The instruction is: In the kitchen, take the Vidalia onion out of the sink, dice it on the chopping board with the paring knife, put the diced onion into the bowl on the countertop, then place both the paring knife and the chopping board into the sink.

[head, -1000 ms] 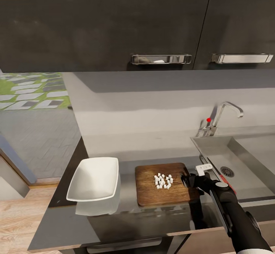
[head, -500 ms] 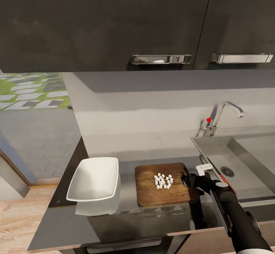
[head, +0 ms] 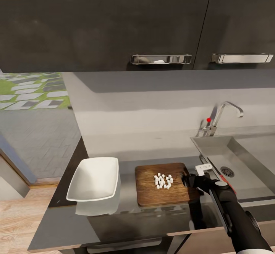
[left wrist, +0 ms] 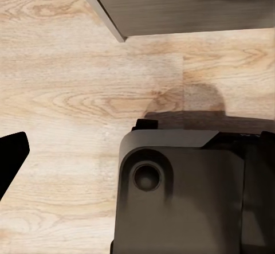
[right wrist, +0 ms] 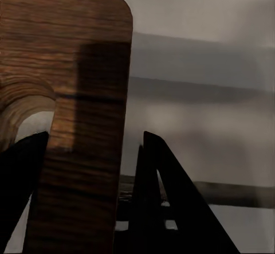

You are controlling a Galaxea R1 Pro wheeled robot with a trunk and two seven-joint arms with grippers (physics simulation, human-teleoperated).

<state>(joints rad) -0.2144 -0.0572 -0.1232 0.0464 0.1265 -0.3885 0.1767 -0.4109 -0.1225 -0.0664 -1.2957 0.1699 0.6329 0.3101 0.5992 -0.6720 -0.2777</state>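
Observation:
The chopping board (head: 151, 193) lies on the dark countertop (head: 57, 223) with the diced onion (head: 163, 181), a heap of pale bits, near its middle. To its left stands the white bowl (head: 94, 178). My right gripper (head: 187, 180) is at the board's right end. In the right wrist view its fingers (right wrist: 172, 202) stand either side of the board's end strip (right wrist: 86, 151) by the slot hole, with a thin gap on one side. A red sliver (head: 228, 182) shows beside my right wrist at the sink (head: 244, 170) edge; I cannot tell if it is the paring knife.
The chrome tap (head: 223, 116) with a red knob stands behind the sink. Dark wall cabinets (head: 114, 21) hang overhead. In the left wrist view one dark fingertip (left wrist: 12, 156) hangs over pale wooden floor (left wrist: 69, 93) beside the robot's dark base (left wrist: 183, 191).

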